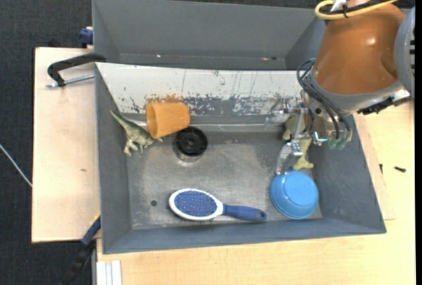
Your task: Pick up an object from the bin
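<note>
the jaws hang low in the right part of the bin (231,168), close to its floor. whether they are spread or pressed together i cannot tell, because the metal parts and the cables of the wrist stand in front of them. just at their tip lies a small yellow-green thing (304,162), perhaps a little toy figure, too small for me to make out its shape. it seems to touch the jaws, but i cannot see if it is between them. right before it, toward the near wall, stands a round blue bowl (294,196), upside down, its far rim just beside the yellow-green thing. above the jaws the arm comes in from the right, with its big orange cover (356,46) and dark cables hanging under it.

further left, a blue hairbrush (198,204) lies flat along the near wall, the oval head to the left and the handle pointing at the bowl, near it but apart. in the middle of the floor sits a black round thing (190,142), like a small wheel or cap. just behind it an orange cup (167,117) lies on its side by the back wall. beside the cup, at the left wall, stands a green dinosaur toy (134,136), well apart from the jaws.
</note>
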Controlling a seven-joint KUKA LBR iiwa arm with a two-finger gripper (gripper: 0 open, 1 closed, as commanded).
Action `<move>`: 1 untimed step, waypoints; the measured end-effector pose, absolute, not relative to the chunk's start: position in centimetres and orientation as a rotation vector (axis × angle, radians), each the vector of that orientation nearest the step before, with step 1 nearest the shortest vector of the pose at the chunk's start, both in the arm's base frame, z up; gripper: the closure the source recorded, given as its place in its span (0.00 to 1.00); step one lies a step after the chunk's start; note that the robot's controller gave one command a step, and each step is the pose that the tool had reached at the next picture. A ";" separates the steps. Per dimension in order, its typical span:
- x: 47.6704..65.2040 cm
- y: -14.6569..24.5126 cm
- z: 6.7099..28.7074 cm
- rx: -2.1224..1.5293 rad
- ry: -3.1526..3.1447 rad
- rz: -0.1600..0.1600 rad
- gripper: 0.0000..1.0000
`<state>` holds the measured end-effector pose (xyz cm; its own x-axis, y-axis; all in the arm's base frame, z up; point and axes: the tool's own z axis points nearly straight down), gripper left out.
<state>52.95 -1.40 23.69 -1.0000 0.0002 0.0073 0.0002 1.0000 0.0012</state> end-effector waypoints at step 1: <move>49.9 3.2 8.6 0.150 -3.145 0.004 0.00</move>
<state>49.87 3.17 8.61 -0.9955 -0.0949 -0.0073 -0.0949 0.9955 -0.0026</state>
